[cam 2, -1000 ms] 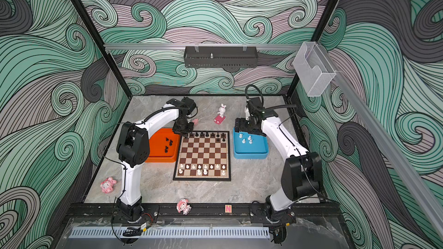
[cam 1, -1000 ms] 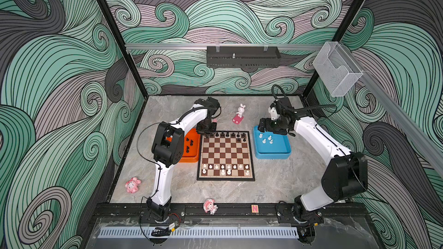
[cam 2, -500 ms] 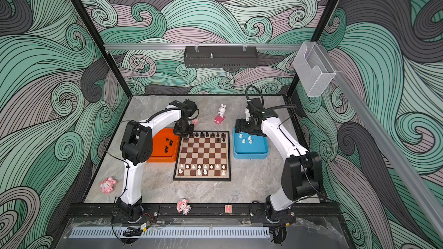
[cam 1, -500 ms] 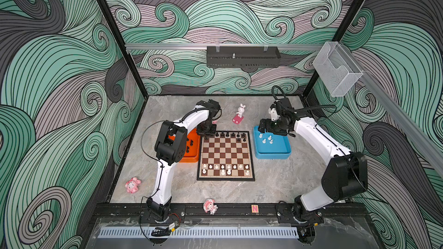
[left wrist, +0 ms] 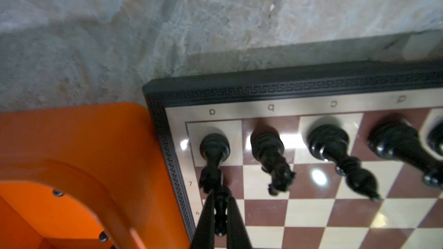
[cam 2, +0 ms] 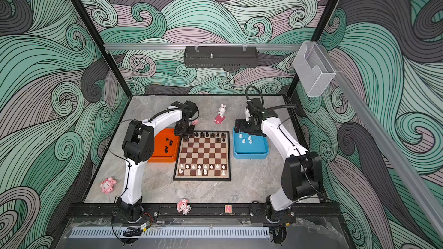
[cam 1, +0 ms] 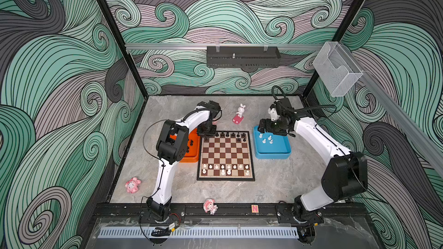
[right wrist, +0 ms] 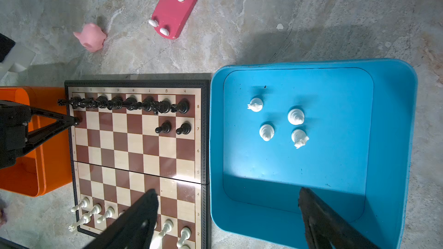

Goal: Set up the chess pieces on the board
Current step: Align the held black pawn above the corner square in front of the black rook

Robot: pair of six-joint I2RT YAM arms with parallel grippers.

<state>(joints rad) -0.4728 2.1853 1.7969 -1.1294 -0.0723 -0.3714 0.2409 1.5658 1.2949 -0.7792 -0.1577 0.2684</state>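
The board (cam 1: 225, 178) lies mid-table, with black chess pieces (cam 1: 230, 135) along its far row and white ones (cam 1: 225, 167) along the near rows. My left gripper (left wrist: 220, 211) is shut on a small black pawn (left wrist: 220, 208), low over the far left corner square in front of the black rook (left wrist: 214, 147); both top views show the left gripper (cam 1: 206, 136) (cam 2: 184, 136) there. Two black pawns (right wrist: 172, 128) stand at the far right. My right gripper (right wrist: 227, 202) hangs open and empty over the blue tray (cam 1: 285, 156), which holds several white pieces (right wrist: 296, 116).
An orange tray (cam 2: 163, 156) with a few black pieces (cam 2: 169, 142) touches the board's left side. A white rabbit on a pink base (cam 1: 239, 113) and a pink figurine (right wrist: 91, 35) stand behind the board. Two more pink toys (cam 1: 133, 185) (cam 1: 210, 206) lie near the front.
The left arm's elbow has swung a little toward the board, and its gripper has settled at the far left corner. The right arm has not moved.
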